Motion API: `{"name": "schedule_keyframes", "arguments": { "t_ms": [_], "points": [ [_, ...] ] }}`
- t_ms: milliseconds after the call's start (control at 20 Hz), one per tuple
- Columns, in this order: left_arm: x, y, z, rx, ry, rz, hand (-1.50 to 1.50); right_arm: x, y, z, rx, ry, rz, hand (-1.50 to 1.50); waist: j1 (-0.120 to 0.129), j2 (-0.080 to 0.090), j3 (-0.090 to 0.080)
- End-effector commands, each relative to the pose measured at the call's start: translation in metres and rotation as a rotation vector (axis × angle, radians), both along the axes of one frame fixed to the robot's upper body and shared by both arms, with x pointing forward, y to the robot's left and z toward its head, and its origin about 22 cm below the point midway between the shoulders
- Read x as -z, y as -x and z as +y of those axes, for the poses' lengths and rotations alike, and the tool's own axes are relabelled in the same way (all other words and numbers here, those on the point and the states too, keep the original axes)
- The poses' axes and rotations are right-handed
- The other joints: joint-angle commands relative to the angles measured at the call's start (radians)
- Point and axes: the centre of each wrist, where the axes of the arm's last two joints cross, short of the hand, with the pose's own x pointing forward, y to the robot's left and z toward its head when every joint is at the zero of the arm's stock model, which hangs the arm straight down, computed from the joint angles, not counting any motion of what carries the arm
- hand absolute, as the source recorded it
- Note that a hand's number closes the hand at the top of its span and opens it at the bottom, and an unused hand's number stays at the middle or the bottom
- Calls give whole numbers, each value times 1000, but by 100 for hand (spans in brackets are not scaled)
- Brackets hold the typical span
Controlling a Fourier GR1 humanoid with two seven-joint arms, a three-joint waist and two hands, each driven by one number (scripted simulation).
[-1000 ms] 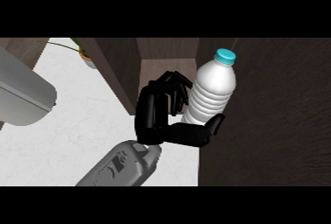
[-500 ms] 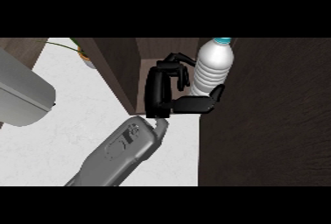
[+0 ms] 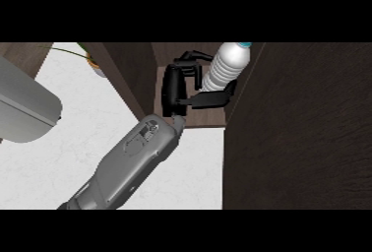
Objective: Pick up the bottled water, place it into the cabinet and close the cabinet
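Note:
The bottled water (image 3: 227, 69) is white and ribbed, and its blue cap is cut off at the picture's top. It is held tilted, its top leaning right, inside the dark wooden cabinet (image 3: 205, 116), just above the shelf floor. My left hand (image 3: 174, 89) is shut on it from the left. The fingers curl behind the bottle and the thumb (image 3: 210, 99) crosses in front of its lower part. The grey forearm (image 3: 134, 157) comes up from the lower left. The cabinet's open door (image 3: 305, 128) fills the right side. My right hand does not show.
A grey rounded appliance (image 3: 22, 106) sits at the left edge. A small potted plant (image 3: 91, 58) stands at the back, beside the cabinet's left wall (image 3: 131, 74). White counter (image 3: 65, 162) lies under the forearm.
My left hand has carried the bottle up and farther into the cabinet opening. The forearm has stretched out after it, and the bottle's cap has reached the picture's top.

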Motion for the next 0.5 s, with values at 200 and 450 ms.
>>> {"name": "schedule_keyframes", "arguments": {
  "t_ms": [200,450],
  "points": [
    [10,-37,25,-68,50,52,150,-15,0,9,-33,-73,-65,-150,-7,4,0],
    [23,-46,29,-114,9,18,150,-14,-5,4,-53,-57,-61,-150,-25,8,0]
  ]
}}
